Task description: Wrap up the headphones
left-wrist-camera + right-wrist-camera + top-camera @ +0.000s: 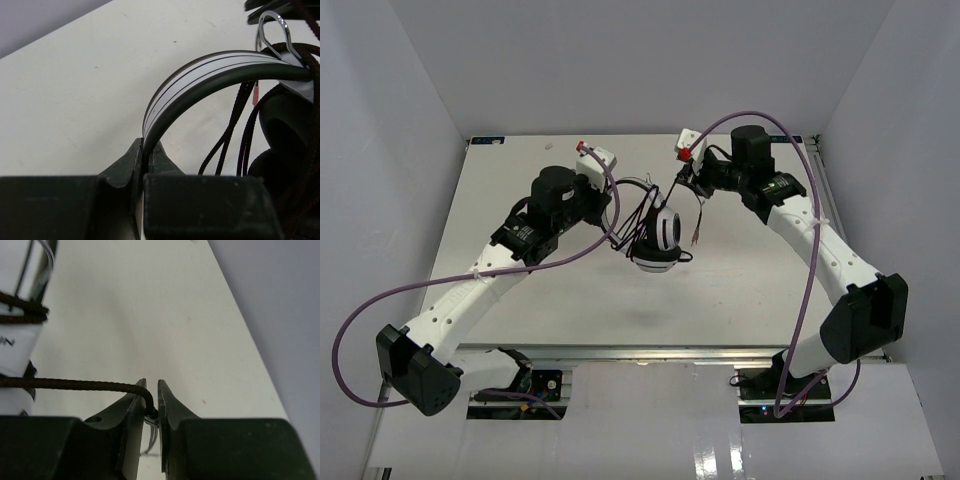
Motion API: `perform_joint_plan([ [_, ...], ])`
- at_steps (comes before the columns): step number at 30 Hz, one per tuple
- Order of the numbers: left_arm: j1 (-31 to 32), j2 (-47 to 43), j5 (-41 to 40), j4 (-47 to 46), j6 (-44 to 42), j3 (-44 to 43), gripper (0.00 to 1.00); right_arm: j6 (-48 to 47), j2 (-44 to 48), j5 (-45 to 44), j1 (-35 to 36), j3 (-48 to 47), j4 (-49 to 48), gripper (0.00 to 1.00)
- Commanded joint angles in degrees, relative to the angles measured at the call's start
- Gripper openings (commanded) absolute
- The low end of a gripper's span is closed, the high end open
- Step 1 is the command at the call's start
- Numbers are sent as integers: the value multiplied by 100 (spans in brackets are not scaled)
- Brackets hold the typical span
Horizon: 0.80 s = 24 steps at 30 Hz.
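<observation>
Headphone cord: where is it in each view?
Top external: the cord runs from the headphones at centre up to the right gripper.
Left wrist: it hangs in loops at right, under the headband.
Right wrist: it comes in from the left into the jaws' gap.
Shared landmark: the white headband.

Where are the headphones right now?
In the top view, the headphones are central: the left tool pinches the headband, and the cord runs into the right tool.
</observation>
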<state>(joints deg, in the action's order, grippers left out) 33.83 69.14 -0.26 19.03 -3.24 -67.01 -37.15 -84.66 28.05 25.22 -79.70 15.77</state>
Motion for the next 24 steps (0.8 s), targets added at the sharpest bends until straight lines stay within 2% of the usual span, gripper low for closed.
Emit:
perform_joint_plan([
  [1, -4, -199, 1063, -333, 898, -441, 0, 1539, -183, 2418, -321, 374, -1112, 21],
  [3, -8, -188, 1069, -502, 1219, -465, 0, 1982, -231, 3010, -353, 699, -1515, 21],
  [6, -8, -155, 1027, -867, 1914, -410, 0, 3539, -314, 3856, -377, 1526, -3176, 22],
  [11, -25, -53, 360, -1414, 2608, -183, 0, 5730, -544, 4169, -397, 2315, -5662, 27],
  [16, -91, 47, -301, -1876, 3138, 216, 0, 6672, -787, 4145, -413, 2725, -6772, 29],
  [17, -119, 52, -346, -2019, 3305, 317, 0, 6878, -854, 4126, -418, 2815, -7025, 32],
  [24, -278, 145, -90, -2657, 3857, 744, 0, 8342, -1561, 4178, -439, 3013, -9003, 45],
])
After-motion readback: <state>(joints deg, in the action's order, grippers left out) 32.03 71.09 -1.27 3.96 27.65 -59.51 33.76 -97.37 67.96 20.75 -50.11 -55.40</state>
